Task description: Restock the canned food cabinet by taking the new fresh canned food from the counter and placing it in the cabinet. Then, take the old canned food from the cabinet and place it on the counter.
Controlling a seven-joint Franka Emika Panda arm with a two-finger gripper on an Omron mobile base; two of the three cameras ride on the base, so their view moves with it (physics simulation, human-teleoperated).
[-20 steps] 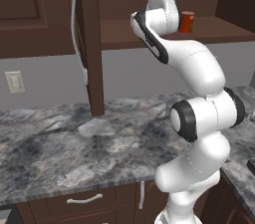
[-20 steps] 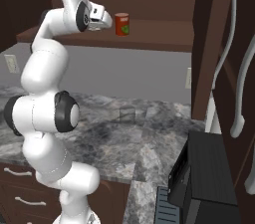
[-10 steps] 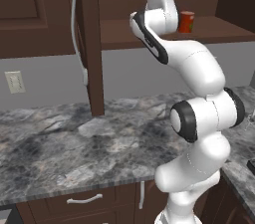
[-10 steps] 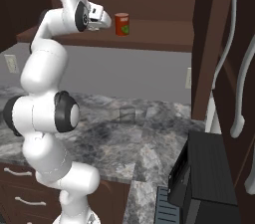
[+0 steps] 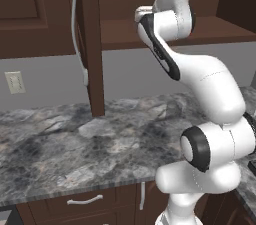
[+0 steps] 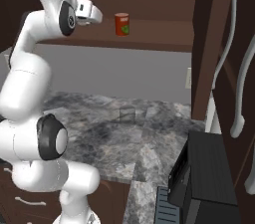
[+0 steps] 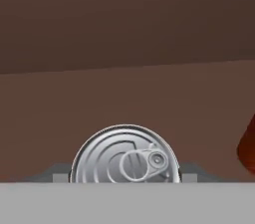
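The old canned food (image 7: 124,156), a flat silvery tin with a pull tab, is lifted off the shelf of the cabinet (image 7: 124,83). My gripper (image 7: 124,175) is shut on it, a dark fingertip (image 7: 56,172) pressed against each side. The new fresh canned food (image 6: 121,24) stands upright on the same shelf (image 6: 159,34), just right of my gripper (image 6: 94,15); its red edge (image 7: 247,146) shows at the right of the hand view. The counter (image 5: 75,144) lies below. In the left base view the arm (image 5: 170,14) reaches into the cabinet (image 5: 125,31).
The open cabinet door (image 5: 90,44) with its white handle (image 5: 77,14) hangs left of the arm. Another door (image 6: 214,44) stands at the right. A dark appliance (image 6: 209,168) sits at the counter's right end. Drawers (image 5: 85,200) lie under the counter, and a wall outlet (image 5: 15,82) is on the backsplash.
The jaws have come in from wide onto the tin. The arm's upper part has shifted slightly and now covers the red can in the left base view.
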